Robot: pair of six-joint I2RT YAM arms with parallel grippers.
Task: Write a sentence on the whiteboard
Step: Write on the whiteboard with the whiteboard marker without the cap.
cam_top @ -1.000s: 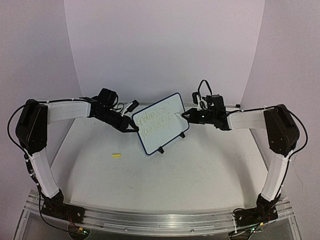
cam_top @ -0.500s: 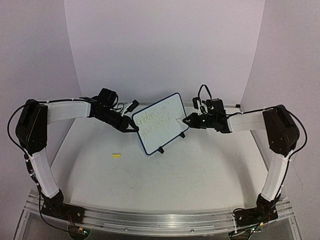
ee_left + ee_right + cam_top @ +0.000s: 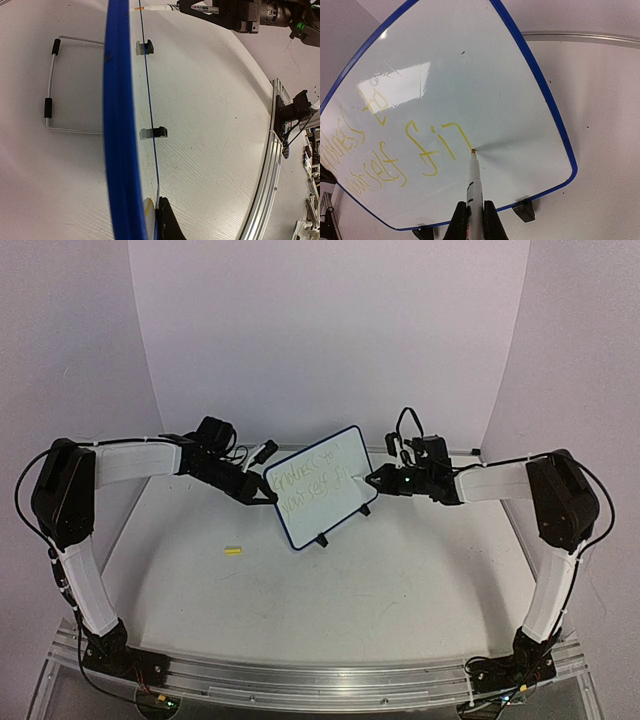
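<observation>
Firmly the right pincer (image 3: 472, 220) pinches a marker (image 3: 475, 182), tip on the whiteboard (image 3: 485, 65) by the sentence (image 3: 427, 147); the left pincer (image 3: 264, 496) clamps its edge (a yellow piece (image 3: 233, 551) lies centre-left on the table (image 3: 380, 580)).

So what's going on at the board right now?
The right gripper, jaws shut on a marker, has the tip touching the whiteboard at the end of the second line of the yellow sentence. The left gripper has its jaws clamped on the board's left edge, steadying it as it leans on its wire stand.
</observation>
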